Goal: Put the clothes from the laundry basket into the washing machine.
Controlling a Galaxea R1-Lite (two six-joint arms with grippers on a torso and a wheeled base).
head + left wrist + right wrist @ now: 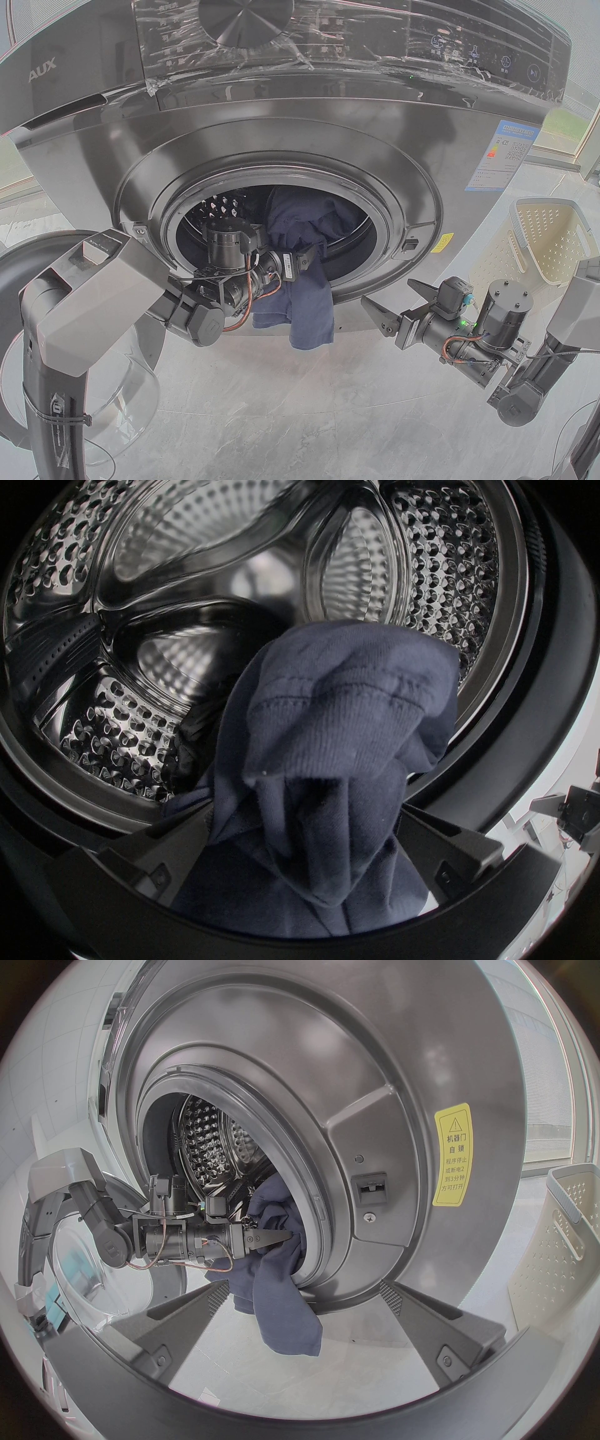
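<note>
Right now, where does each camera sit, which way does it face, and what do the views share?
Head view: atop the robot, looking down at the washer; left gripper at the drum mouth, right gripper lower, open.
Left wrist view: at the mouth, looking into the drum past the garment; own fingers show.
Right wrist view: outside, facing the washer front; own fingers and left arm show.
Shared: all see the garment; head and right wrist views see the basket.
</note>
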